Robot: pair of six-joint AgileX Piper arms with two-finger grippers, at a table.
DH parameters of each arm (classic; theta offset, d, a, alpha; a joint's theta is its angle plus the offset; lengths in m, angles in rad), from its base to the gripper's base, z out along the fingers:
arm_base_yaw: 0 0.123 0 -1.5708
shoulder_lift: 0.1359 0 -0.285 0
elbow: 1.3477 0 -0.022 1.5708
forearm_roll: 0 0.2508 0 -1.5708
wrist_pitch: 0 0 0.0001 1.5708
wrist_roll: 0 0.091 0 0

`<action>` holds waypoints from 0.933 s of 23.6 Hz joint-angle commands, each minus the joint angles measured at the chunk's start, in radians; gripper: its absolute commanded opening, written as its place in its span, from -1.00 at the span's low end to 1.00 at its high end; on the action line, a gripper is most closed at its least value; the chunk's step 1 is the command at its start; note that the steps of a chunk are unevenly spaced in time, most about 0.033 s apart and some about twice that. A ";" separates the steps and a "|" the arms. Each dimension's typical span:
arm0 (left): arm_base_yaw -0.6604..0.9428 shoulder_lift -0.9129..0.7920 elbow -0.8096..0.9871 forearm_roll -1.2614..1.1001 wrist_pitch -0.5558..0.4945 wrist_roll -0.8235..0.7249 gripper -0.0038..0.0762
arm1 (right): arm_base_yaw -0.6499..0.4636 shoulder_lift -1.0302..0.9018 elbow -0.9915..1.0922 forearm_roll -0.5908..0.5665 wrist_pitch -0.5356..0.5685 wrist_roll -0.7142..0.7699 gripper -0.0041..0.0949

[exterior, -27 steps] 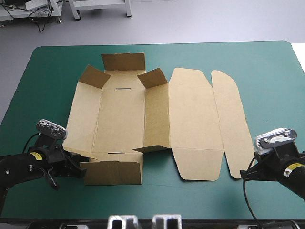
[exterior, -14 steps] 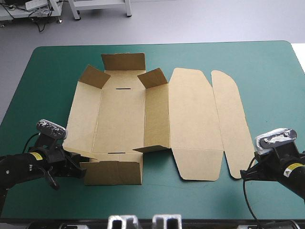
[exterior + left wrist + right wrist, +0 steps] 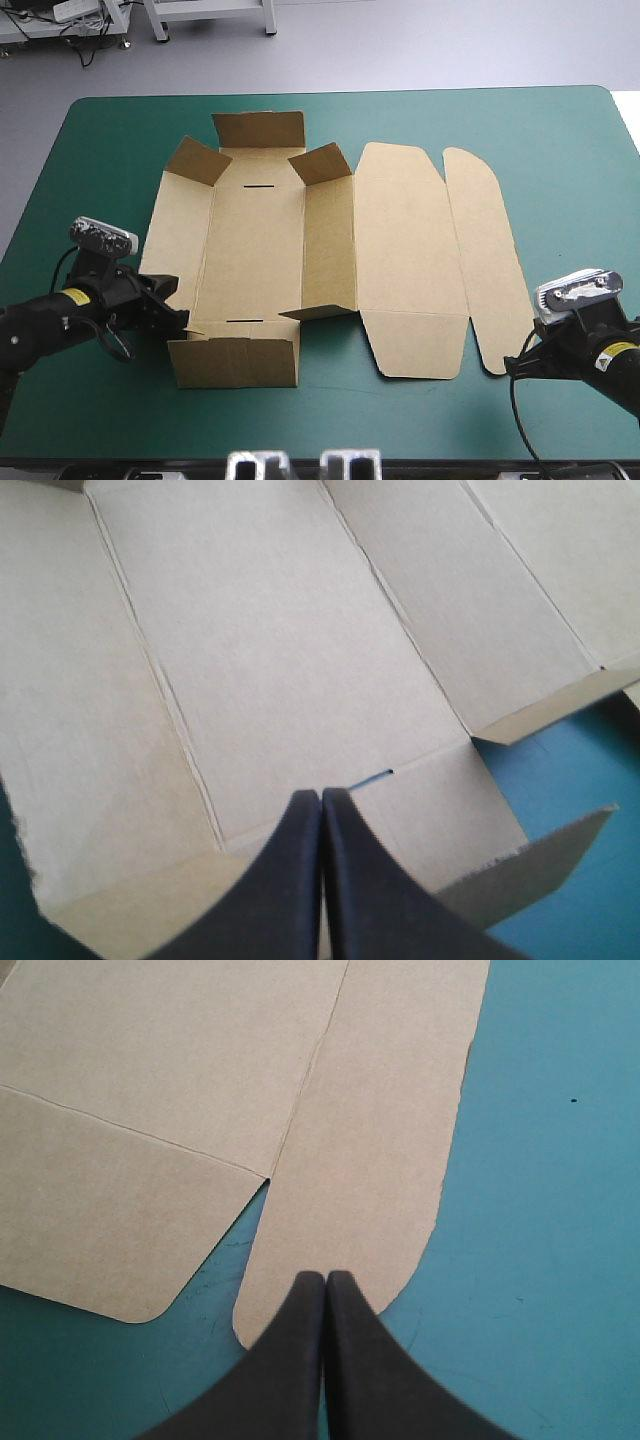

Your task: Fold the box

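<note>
Left gripper (image 3: 178, 318), high view: I see it well above the near-left corner of the box (image 3: 260, 240), its tip over the edge where the left side panel meets the near end flap (image 3: 235, 362). The brown box lies opened out on the teal-green cover (image 3: 100, 150), left of the table's middle. The far end flap and its two corner flaps stand raised, and the lid panel (image 3: 410, 250) and the rounded strip (image 3: 485, 250) lie flat to the right. Right gripper (image 3: 512, 366) sits just beside the strip's near end.

Left wrist view: the black fingers of the left gripper (image 3: 321, 798) are pressed together into one point, and I see no board between them. The box (image 3: 280, 630) fills the field ahead and beneath. A slot shows just ahead of the tip, and a raised flap edge stands to one side against the cover (image 3: 570, 780).

Right wrist view: the right gripper (image 3: 325, 1278) is likewise pressed together, holding nothing. Its tip is over the rounded near end of the strip of the box (image 3: 180, 1080), with the cover (image 3: 560, 1160) beside it.
</note>
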 commanded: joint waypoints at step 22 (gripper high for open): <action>0.336 0.658 -0.673 -0.164 0.310 0.097 -0.87 | -0.005 0.002 -0.030 0.001 -0.048 -0.007 -0.96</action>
